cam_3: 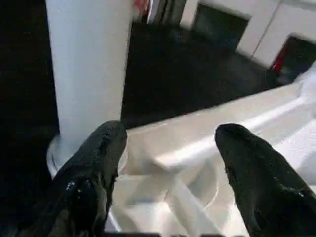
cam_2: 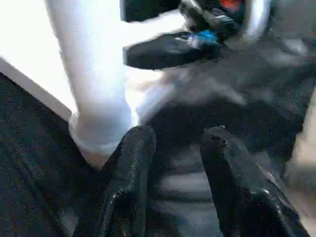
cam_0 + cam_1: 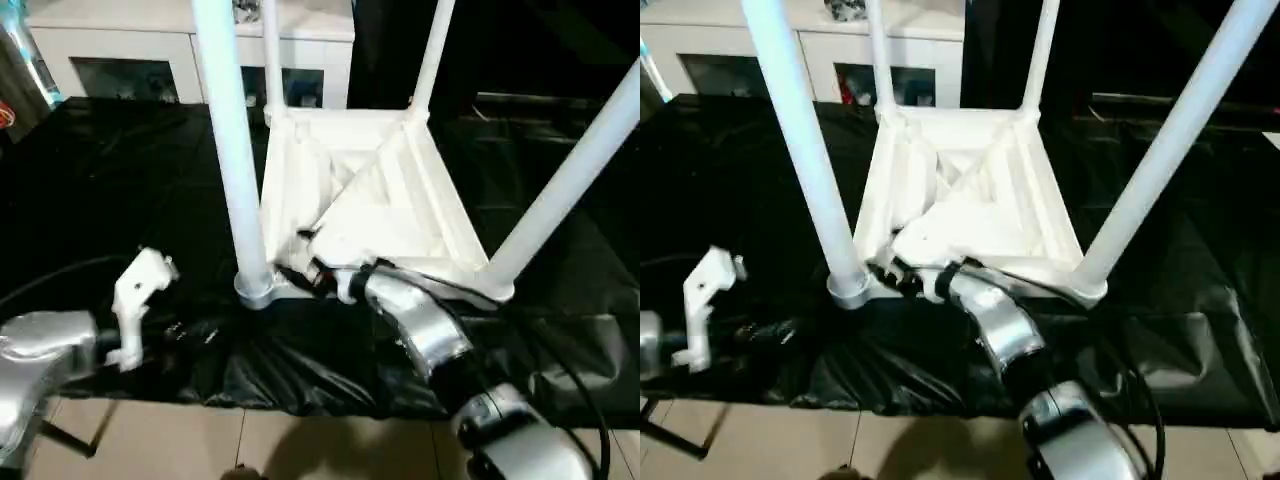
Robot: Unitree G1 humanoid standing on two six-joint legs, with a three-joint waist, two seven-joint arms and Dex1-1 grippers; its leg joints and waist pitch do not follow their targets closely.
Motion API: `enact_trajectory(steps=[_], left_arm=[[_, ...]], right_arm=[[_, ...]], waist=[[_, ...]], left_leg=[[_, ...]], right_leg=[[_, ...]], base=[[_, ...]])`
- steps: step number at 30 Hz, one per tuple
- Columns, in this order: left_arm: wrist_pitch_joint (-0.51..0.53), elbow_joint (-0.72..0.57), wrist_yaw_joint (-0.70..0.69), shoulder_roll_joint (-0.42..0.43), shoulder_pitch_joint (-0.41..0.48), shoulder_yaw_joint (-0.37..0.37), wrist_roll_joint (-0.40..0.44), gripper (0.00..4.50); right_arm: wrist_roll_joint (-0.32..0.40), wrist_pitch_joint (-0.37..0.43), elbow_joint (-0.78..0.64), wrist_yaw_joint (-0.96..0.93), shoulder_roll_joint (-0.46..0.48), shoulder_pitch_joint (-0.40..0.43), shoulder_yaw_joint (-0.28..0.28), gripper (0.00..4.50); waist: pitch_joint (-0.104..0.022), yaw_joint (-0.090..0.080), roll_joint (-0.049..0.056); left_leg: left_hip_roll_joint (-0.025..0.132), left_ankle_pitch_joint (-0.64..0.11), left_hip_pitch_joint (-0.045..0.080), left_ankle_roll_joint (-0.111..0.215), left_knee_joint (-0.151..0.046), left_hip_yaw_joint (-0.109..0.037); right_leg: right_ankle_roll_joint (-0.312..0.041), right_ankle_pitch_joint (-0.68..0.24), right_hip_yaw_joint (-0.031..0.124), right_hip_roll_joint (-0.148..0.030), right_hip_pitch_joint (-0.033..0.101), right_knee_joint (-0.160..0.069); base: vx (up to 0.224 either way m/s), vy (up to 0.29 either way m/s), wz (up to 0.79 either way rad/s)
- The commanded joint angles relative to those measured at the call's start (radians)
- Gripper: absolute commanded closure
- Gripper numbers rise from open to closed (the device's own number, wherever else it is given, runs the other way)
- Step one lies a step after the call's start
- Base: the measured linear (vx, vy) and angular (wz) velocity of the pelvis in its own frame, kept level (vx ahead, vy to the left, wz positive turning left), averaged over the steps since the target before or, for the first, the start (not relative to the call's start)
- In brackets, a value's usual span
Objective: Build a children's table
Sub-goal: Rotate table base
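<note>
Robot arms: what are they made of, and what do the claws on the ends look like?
The forearms are rounded, shiny silver shells, the right arm with black cables looping beside it. The left arm carries a white bracket near its wrist. Each claw, like the right claw, has two thick, glossy black fingers with rounded tips.

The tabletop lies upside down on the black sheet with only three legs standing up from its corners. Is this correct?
Not quite. The tabletop does lie upside down on the black sheet, but four legs stand up from its corners, not three: near left, far left, far right and near right. The left eye view shows all four.
</note>
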Motion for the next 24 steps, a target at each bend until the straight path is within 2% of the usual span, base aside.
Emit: enact_trajectory(steps=[1, 2, 3, 4, 5, 6, 7, 8, 9, 10, 11, 13, 14, 16, 17, 19, 20, 21, 22, 24], left_arm=[[-0.038, -0.007, 0.085, -0.02, -0.004, 0.019, 0.041, 2.54], [-0.066, -0.004, 0.157, -0.065, -0.008, 0.022, 0.071, 2.54], [-0.084, -0.004, 0.208, -0.099, -0.008, 0.023, 0.091, 2.36], [-0.101, -0.039, 0.287, -0.177, 0.012, 0.019, 0.1, 2.36], [-0.123, -0.064, 0.313, -0.213, 0.032, 0.008, 0.107, 2.26], [-0.136, -0.078, 0.326, -0.231, 0.044, 0.002, 0.111, 2.21], [-0.136, -0.078, 0.326, -0.231, 0.044, 0.002, 0.111, 2.21], [-0.178, -0.105, 0.395, -0.282, 0.074, 0.0, 0.147, 2.17], [-0.198, -0.115, 0.43, -0.303, 0.087, -0.001, 0.164, 1.85], [-0.216, -0.129, 0.474, -0.337, 0.106, 0.009, 0.172, 1.85], [-0.216, -0.129, 0.474, -0.337, 0.106, 0.009, 0.172, 1.81], [-0.255, -0.145, 0.523, -0.365, 0.145, 0.005, 0.204, 1.79], [-0.281, -0.149, 0.54, -0.373, 0.172, 0.001, 0.228, 1.41], [-0.281, -0.149, 0.54, -0.373, 0.172, 0.001, 0.228, 1.37], [-0.288, -0.15, 0.56, -0.385, 0.184, 0.007, 0.24, 1.35], [-0.293, -0.138, 0.577, -0.4, 0.193, 0.017, 0.238, 1.09], [-0.293, -0.138, 0.577, -0.4, 0.193, 0.017, 0.238, 1.09], [-0.287, -0.13, 0.569, -0.404, 0.19, 0.012, 0.217, 0.91], [-0.283, -0.125, 0.561, -0.401, 0.183, 0.006, 0.208, 0.91], [-0.281, -0.122, 0.556, -0.398, 0.178, 0.002, 0.204, 0.71]], right_arm=[[0.034, 0.012, -0.055, -0.001, -0.029, 0.024, -0.042, 1.21], [0.048, 0.036, -0.104, -0.016, -0.045, 0.056, -0.065, 1.21], [0.059, 0.054, -0.141, -0.028, -0.055, 0.082, -0.083, 1.21], [0.089, 0.103, -0.244, -0.043, -0.074, 0.158, -0.128, 1.21], [0.107, 0.127, -0.309, -0.039, -0.084, 0.21, -0.141, 1.03], [0.117, 0.14, -0.344, -0.034, -0.088, 0.238, -0.147, 0.85], [0.117, 0.14, -0.344, -0.034, -0.088, 0.238, -0.147, 0.85], [0.118, 0.162, -0.435, -0.027, -0.102, 0.322, -0.144, 0.82], [0.119, 0.174, -0.475, -0.027, -0.109, 0.357, -0.141, 0.6], [0.12, 0.181, -0.516, -0.034, -0.112, 0.403, -0.141, 0.6], [0.12, 0.181, -0.516, -0.034, -0.112, 0.403, -0.141, 0.43], [0.138, 0.198, -0.574, -0.06, -0.111, 0.469, -0.145, 0.42], [0.15, 0.217, -0.611, -0.084, -0.103, 0.506, -0.151, 0.12], [0.15, 0.217, -0.611, -0.084, -0.103, 0.506, -0.151, 0.03], [0.157, 0.238, -0.64, -0.097, -0.098, 0.532, -0.158, 0.0], [0.16, 0.278, -0.696, -0.117, -0.091, 0.578, -0.164, 0.0], [0.16, 0.278, -0.696, -0.117, -0.091, 0.578, -0.164, 0.0], [0.166, 0.313, -0.732, -0.119, -0.095, 0.601, -0.16, 0.0], [0.17, 0.324, -0.74, -0.114, -0.101, 0.602, -0.154, 0.0], [0.174, 0.332, -0.745, -0.112, -0.106, 0.603, -0.149, 0.0]], waist=[[-0.056, -0.006, 0.019], [-0.056, -0.004, 0.016], [-0.054, -0.001, 0.015], [-0.056, 0.0, 0.025], [-0.053, 0.004, 0.031], [-0.054, 0.002, 0.022], [-0.057, 0.005, 0.017], [-0.056, 0.0, 0.032], [-0.052, 0.0, 0.02], [-0.049, 0.0, 0.018], [-0.049, -0.001, 0.025], [-0.046, -0.002, 0.023], [-0.045, -0.003, 0.024], [-0.045, -0.004, 0.026], [-0.044, -0.004, 0.035], [-0.042, -0.004, 0.028], [-0.044, -0.002, 0.029], [-0.047, -0.001, 0.022], [-0.047, 0.003, 0.026], [-0.047, 0.003, 0.021]], left_leg=[[0.026, -0.267, 0.007, -0.025, -0.086, -0.007], [0.024, -0.265, 0.006, -0.022, -0.086, -0.006], [0.024, -0.272, 0.004, -0.022, -0.085, -0.006], [0.022, -0.275, 0.004, -0.026, -0.084, -0.007], [0.026, -0.286, 0.006, -0.026, -0.084, -0.007], [0.027, -0.289, 0.007, -0.022, -0.084, -0.007], [0.024, -0.274, -0.001, -0.013, -0.085, -0.009], [0.021, -0.283, -0.002, -0.012, -0.085, -0.01], [0.023, -0.295, -0.003, -0.007, -0.084, -0.009], [0.022, -0.304, -0.005, -0.003, -0.086, -0.009], [0.021, -0.321, -0.004, -0.001, -0.086, -0.008], [0.019, -0.328, -0.006, 0.004, -0.087, -0.011], [0.017, -0.334, -0.005, 0.01, -0.087, -0.012], [0.017, -0.345, -0.003, 0.01, -0.088, -0.013], [0.017, -0.359, 0.002, 0.007, -0.088, -0.015], [0.018, -0.369, -0.002, 0.006, -0.09, -0.016], [0.018, -0.366, 0.0, 0.005, -0.089, -0.016], [0.019, -0.353, -0.002, 0.006, -0.089, -0.016], [0.019, -0.345, -0.002, 0.007, -0.089, -0.017], [0.02, -0.341, -0.005, 0.009, -0.091, -0.016]], right_leg=[[-0.165, -0.135, 0.059, -0.046, 0.048, -0.06], [-0.161, -0.143, 0.059, -0.047, 0.051, -0.061], [-0.137, -0.186, 0.061, -0.049, 0.052, -0.07], [-0.135, -0.204, 0.059, -0.05, 0.052, -0.068], [-0.119, -0.211, 0.06, -0.05, 0.051, -0.076], [-0.113, -0.208, 0.06, -0.048, 0.052, -0.08], [-0.111, -0.2, 0.058, -0.049, 0.058, -0.076], [-0.109, -0.218, 0.057, -0.045, 0.054, -0.079], [-0.096, -0.235, 0.055, -0.044, 0.054, -0.087], [-0.086, -0.266, 0.054, -0.044, 0.054, -0.09], [-0.074, -0.314, 0.054, -0.046, 0.051, -0.099], [-0.053, -0.376, 0.053, -0.046, 0.05, -0.106], [-0.033, -0.411, 0.052, -0.044, 0.047, -0.111], [-0.016, -0.452, 0.05, -0.044, 0.041, -0.113], [-0.015, -0.464, 0.05, -0.041, 0.035, -0.117], [-0.006, -0.459, 0.049, -0.039, 0.038, -0.118], [-0.003, -0.454, 0.051, -0.04, 0.037, -0.118], [-0.011, -0.417, 0.052, -0.039, 0.037, -0.114], [-0.014, -0.404, 0.053, -0.039, 0.038, -0.109], [-0.018, -0.392, 0.053, -0.041, 0.039, -0.108]], base=[[0.0, 0.0, 0.0], [0.0, 0.0, 0.0], [0.0, 0.0, 0.0], [0.0, 0.0, 0.0], [0.0, 0.0, 0.0], [0.0, 0.0, 0.0], [0.0, 0.0, 0.0], [0.0, 0.0, 0.0], [0.0, 0.0, 0.0], [0.0, 0.0, 0.0], [0.0, 0.0, 0.0], [0.0, 0.0, 0.0], [0.0, 0.0, 0.0], [0.0, 0.0, 0.0], [0.0, 0.0, 0.0], [0.0, 0.0, 0.0], [0.0, 0.0, 0.0], [0.0, 0.0, 0.0], [0.0, 0.0, 0.0], [0.0, 0.0, 0.0]])
